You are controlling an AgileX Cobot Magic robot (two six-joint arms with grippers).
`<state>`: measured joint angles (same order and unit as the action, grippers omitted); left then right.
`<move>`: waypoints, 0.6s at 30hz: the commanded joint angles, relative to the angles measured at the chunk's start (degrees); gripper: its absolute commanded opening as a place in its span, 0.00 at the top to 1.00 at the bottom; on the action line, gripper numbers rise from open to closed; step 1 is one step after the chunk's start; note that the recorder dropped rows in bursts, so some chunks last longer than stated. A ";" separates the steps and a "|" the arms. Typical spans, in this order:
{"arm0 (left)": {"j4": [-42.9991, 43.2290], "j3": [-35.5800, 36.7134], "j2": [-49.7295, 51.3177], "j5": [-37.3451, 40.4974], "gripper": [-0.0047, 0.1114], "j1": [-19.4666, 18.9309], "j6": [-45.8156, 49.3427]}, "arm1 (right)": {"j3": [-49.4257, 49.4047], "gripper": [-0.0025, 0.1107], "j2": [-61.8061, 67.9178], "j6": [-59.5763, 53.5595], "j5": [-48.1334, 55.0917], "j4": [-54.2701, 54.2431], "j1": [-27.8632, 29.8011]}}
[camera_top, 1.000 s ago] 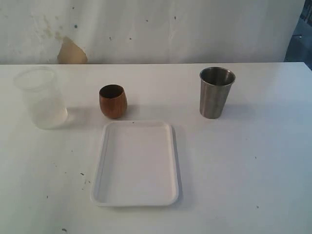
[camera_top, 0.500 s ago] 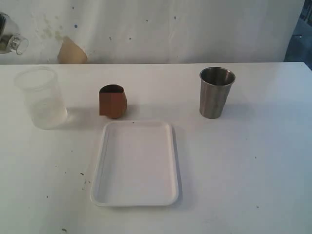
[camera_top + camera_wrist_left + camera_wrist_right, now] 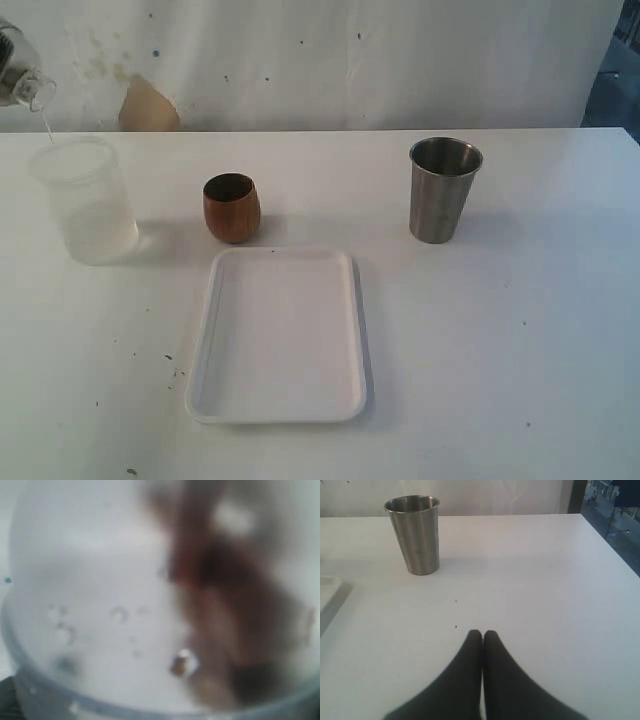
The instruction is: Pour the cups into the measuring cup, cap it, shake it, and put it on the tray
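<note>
Up at the far-left edge a clear necked vessel (image 3: 20,80) hangs tilted and mostly cut off, with a thin stream (image 3: 46,125) falling into the frosted cup (image 3: 85,200). Blur and droplets (image 3: 120,614) fill my left wrist view, but my left gripper is holding the clear vessel. My right gripper (image 3: 482,632) is closed on nothing, well short of the steel tumbler (image 3: 415,532). The wooden cup (image 3: 232,207) stands just behind the white tray (image 3: 278,412).

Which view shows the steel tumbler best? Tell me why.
The right wrist view: the steel tumbler stands whole, large and sharp. The exterior view shows it whole but smaller; the blurred left wrist view does not show it.
</note>
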<state>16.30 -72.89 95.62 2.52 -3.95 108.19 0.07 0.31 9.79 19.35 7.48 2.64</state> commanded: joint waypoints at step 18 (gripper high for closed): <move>-0.82 -0.83 -2.54 -14.81 0.96 0.05 -3.28 | -0.07 0.98 -0.31 0.10 -0.12 -0.09 -0.28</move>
<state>16.21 -72.89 94.77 -8.62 -3.95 109.00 0.07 0.31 9.79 19.35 7.48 2.64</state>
